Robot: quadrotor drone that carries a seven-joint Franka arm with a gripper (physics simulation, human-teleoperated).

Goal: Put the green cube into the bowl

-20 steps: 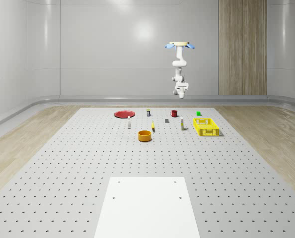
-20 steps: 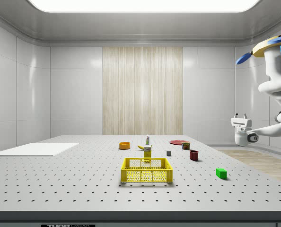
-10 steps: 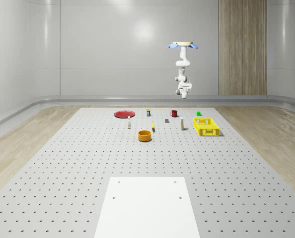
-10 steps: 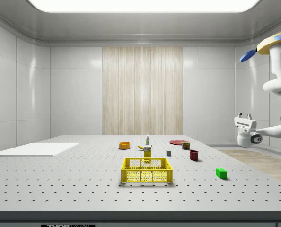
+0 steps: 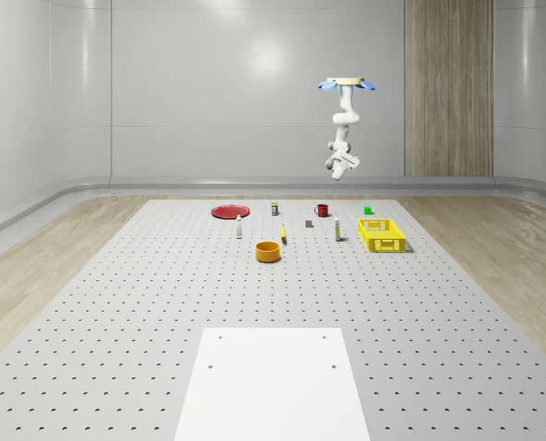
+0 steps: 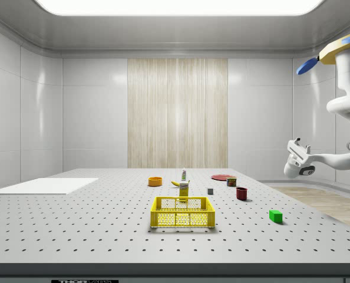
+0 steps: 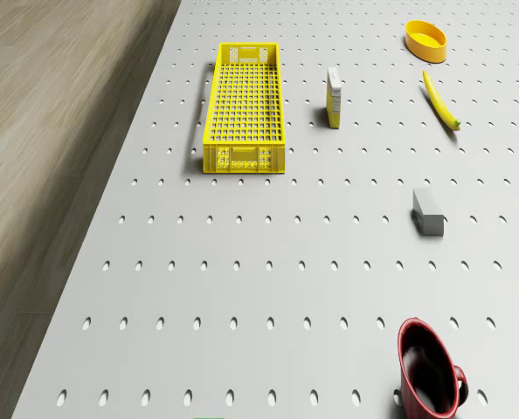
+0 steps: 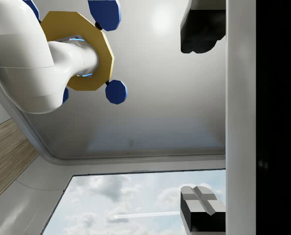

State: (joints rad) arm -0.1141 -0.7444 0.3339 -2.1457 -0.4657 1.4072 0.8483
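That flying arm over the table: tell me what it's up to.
The drone hovers high above the far end of the table, with its arm folded and the hand raised and empty, well above everything. The green cube lies untouched on the table, past the yellow crate and beside the red mug. The orange bowl sits empty some way off. Nothing is grasped yet.

Green cube (image 6: 275, 216) unobstructed (mug (image 6: 241, 193) nearby); crate (image 6: 182, 212) well apart
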